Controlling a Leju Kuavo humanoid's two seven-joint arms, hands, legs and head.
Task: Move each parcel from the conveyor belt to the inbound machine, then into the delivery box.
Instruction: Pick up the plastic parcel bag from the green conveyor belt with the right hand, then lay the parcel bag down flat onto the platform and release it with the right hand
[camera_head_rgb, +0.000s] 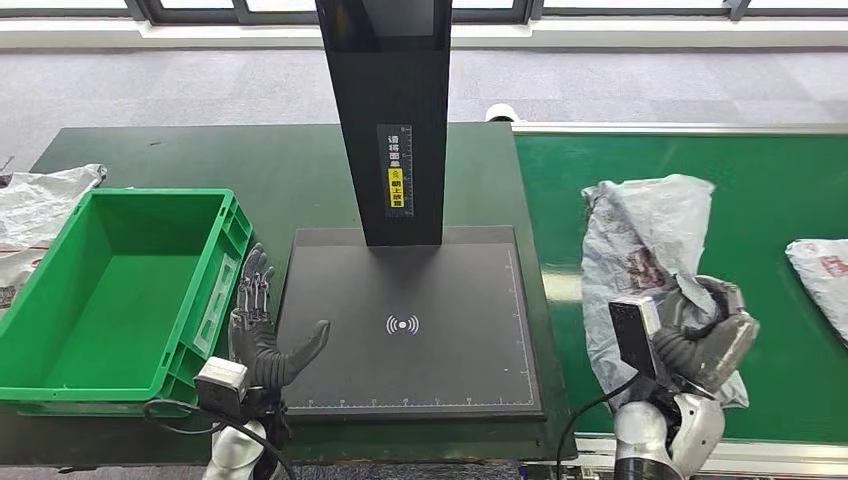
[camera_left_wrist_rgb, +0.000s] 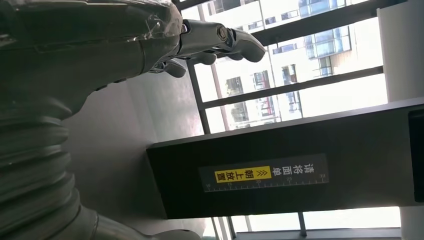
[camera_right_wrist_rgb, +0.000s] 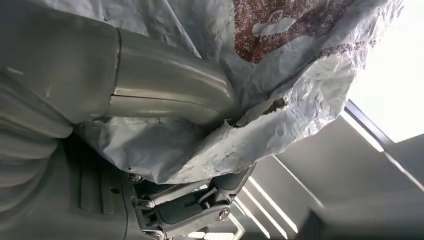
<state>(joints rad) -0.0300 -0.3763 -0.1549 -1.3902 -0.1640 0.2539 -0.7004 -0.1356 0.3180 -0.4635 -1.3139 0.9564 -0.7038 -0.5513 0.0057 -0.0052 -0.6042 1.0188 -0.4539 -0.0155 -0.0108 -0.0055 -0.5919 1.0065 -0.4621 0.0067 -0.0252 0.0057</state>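
A crumpled grey plastic parcel (camera_head_rgb: 640, 240) with dark red print is held up above the green conveyor belt (camera_head_rgb: 760, 180). My right hand (camera_head_rgb: 700, 325) grips its near end; in the right wrist view the thumb (camera_right_wrist_rgb: 165, 95) presses into the parcel's (camera_right_wrist_rgb: 280, 65) wrap. A second grey parcel (camera_head_rgb: 822, 270) lies at the belt's right edge. The inbound machine has a black scan plate (camera_head_rgb: 410, 330) and a black upright post (camera_head_rgb: 392, 110). My left hand (camera_head_rgb: 262, 325) hovers open at the plate's left edge, fingers spread. The green delivery box (camera_head_rgb: 110, 290) stands left of it.
Another grey bag (camera_head_rgb: 35, 215) lies on the dark table beyond the box's left side. The post carries a yellow label (camera_left_wrist_rgb: 242, 174). Windows show behind it in the left wrist view.
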